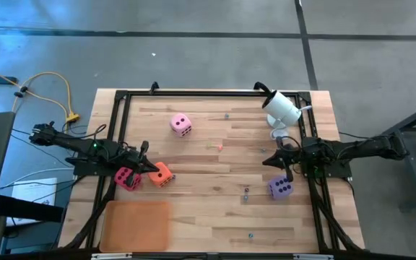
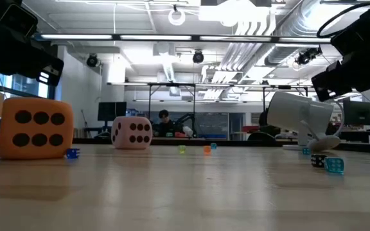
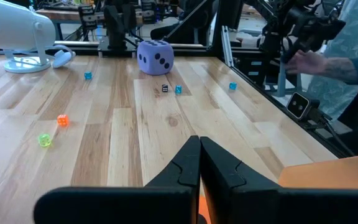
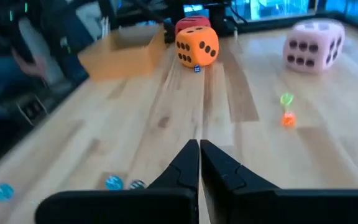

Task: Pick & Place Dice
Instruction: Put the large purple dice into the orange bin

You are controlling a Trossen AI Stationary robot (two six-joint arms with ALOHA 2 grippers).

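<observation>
Four soft-looking cubes with rounded corners and dark pips on a pale wood-plank tabletop (image 1: 215, 195) framed by black rails. Left to right from overhead: magenta die (image 1: 126, 178) and orange die (image 1: 161, 174) close side by side at the left edge; light pink die (image 1: 180, 124) farther back, well apart; purple die (image 1: 281, 188) near the right rail. Cubes, so no long axis; orange die showing six pips toward the low camera, pink die showing six there too and two upward.

One flat orange tray (image 1: 136, 222), matte, rectangular, in the near left corner. One glossy white camera (image 1: 282, 110) on a round foot at the back right. Several tiny translucent dice (image 3: 62, 121) scattered mid-table, too small to count surely.

Left end effector (image 1: 146, 165) clenched, empty, just beside the magenta and orange dice. Right end effector (image 1: 273, 159) clenched, empty, near the purple die.

A person's hand (image 3: 312, 62) beyond the table edge.
</observation>
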